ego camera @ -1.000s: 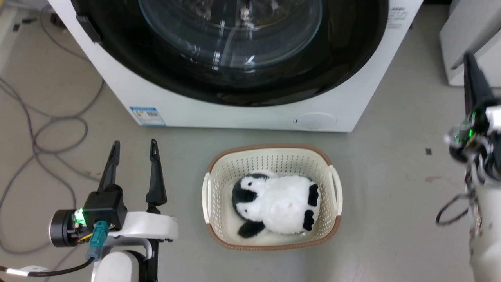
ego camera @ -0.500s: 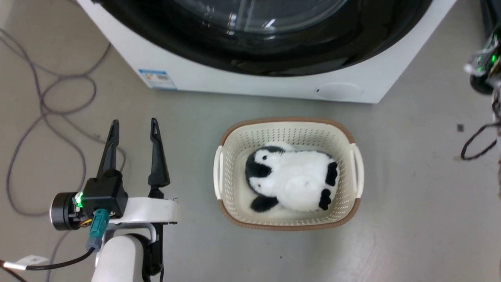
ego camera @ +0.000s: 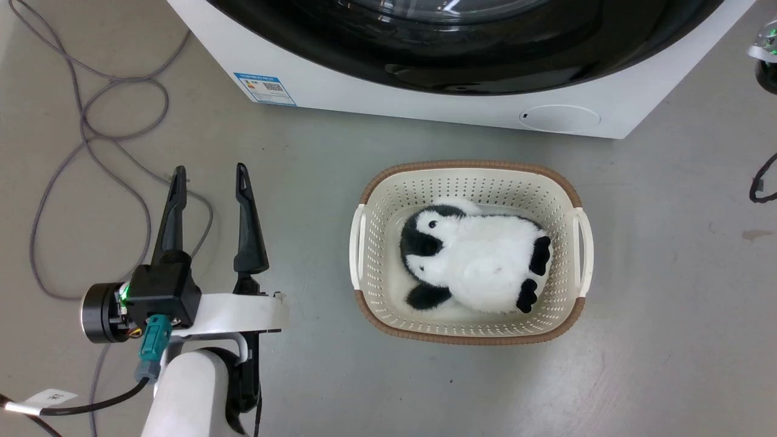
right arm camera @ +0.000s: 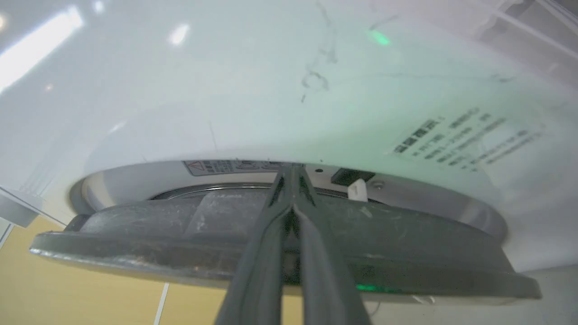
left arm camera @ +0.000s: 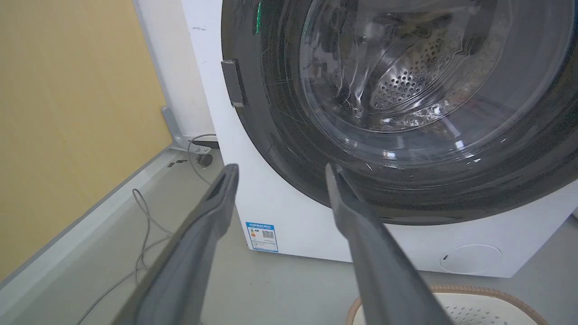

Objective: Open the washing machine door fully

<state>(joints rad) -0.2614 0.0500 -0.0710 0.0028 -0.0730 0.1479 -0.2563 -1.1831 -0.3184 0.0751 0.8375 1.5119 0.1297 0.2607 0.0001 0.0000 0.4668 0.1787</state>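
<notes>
The white washing machine [ego camera: 425, 106] spans the top of the head view, with the lower arc of its glossy black door [ego camera: 461, 60] showing. In the left wrist view the door [left arm camera: 280, 149] shows its glass bowl [left arm camera: 429, 67] and small handle tab [left arm camera: 232, 83]. My left gripper [ego camera: 210, 170] hovers open over the floor, left of the machine and apart from it, its fingers [left arm camera: 281, 168] empty. My right gripper [right arm camera: 291, 169] is shut, its tips pushed into the gap between the door's edge [right arm camera: 180, 234] and the machine's front [right arm camera: 271, 90].
A cream basket [ego camera: 467, 331] holding a penguin plush [ego camera: 479, 264] sits on the floor before the machine. Grey cables [ego camera: 91, 139] loop at the left. A yellow wall [left arm camera: 67, 113] runs left of the machine. A bit of my right wrist [ego camera: 766, 54] shows at the top right.
The head camera has shifted, so machine and basket lie higher and further right in the picture. My right arm has slid to the top right edge. The left gripper stays open.
</notes>
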